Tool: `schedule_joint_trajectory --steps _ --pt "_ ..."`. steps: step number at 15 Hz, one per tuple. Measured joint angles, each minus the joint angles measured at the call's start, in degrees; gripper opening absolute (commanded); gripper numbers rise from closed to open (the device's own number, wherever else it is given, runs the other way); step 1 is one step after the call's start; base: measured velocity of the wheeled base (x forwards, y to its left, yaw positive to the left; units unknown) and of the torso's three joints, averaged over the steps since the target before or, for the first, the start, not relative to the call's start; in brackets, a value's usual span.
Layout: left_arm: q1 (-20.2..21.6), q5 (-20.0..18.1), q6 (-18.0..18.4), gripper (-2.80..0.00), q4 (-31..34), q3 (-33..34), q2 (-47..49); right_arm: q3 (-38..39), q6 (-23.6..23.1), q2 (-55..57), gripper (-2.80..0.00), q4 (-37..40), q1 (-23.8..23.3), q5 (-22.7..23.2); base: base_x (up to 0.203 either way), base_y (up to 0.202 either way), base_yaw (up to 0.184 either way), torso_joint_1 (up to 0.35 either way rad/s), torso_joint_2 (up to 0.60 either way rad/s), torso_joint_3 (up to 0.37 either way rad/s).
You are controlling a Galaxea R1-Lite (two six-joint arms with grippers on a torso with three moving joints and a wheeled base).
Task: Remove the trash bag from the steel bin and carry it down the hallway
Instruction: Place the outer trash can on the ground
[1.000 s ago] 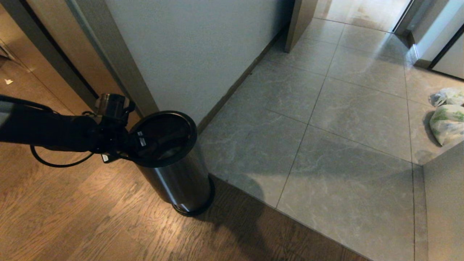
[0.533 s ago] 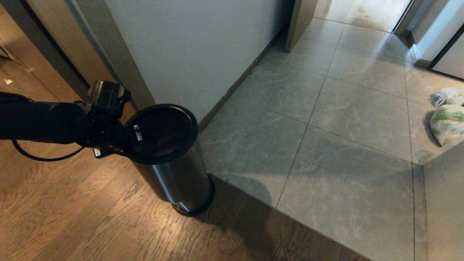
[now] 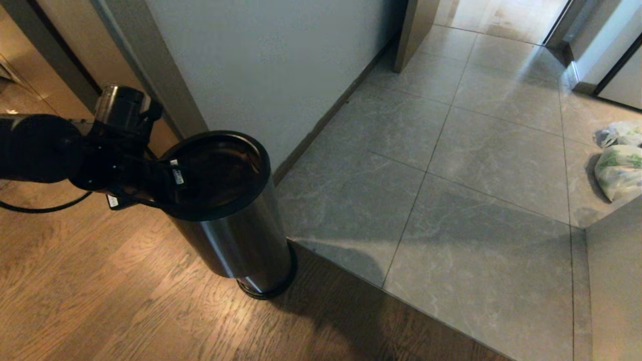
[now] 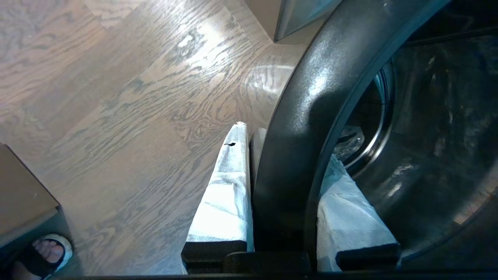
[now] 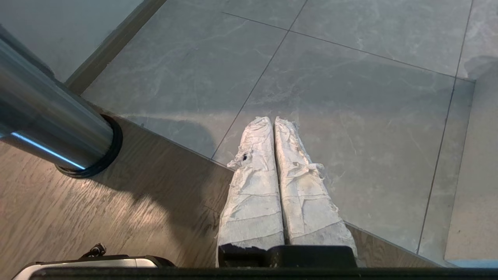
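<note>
One steel bin stands on the brown wood-plank floor, its upper shell being lifted off the lower part and its black base ring right at the edge where the planks meet the tiles. Its top leans toward the left arm. The left gripper has its two white-wrapped fingers narrowed on the bin's black ring rim, one finger outside the wall and one inside. Within the bin, the left wrist view shows a small crinkled glint of the clear trash bag low against the inner wall; little else of it can be made out.

The right gripper hangs over the floor seam near the bin's base, its two wrapped fingers pressed together with nothing between them.

Two white bags with green print lie on the tiles at the far right, well apart from the bin. One sandalled foot of a person shows at the edge of the left wrist view.

The hallway of large grey marbled tiles runs away from the bin between a pale grey wall with dark skirting and a second wall corner at the right, with open tile between the bin and the bags.
</note>
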Motion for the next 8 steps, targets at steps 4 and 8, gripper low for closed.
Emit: schedule_joint_trajectory --steps 4,8 --pt "-0.2 0.9 0.0 -2.80 6.1 -3.3 -2.5 0.0 0.0 0.0 -2.80 0.0 0.0 0.0 0.000 0.000 0.000 0.000 0.00 0.000" --pt "-0.2 1.2 0.0 -2.80 10.3 -6.3 -4.7 0.0 0.0 0.0 -2.80 0.0 0.0 0.0 0.000 0.000 0.000 0.000 0.00 0.000"
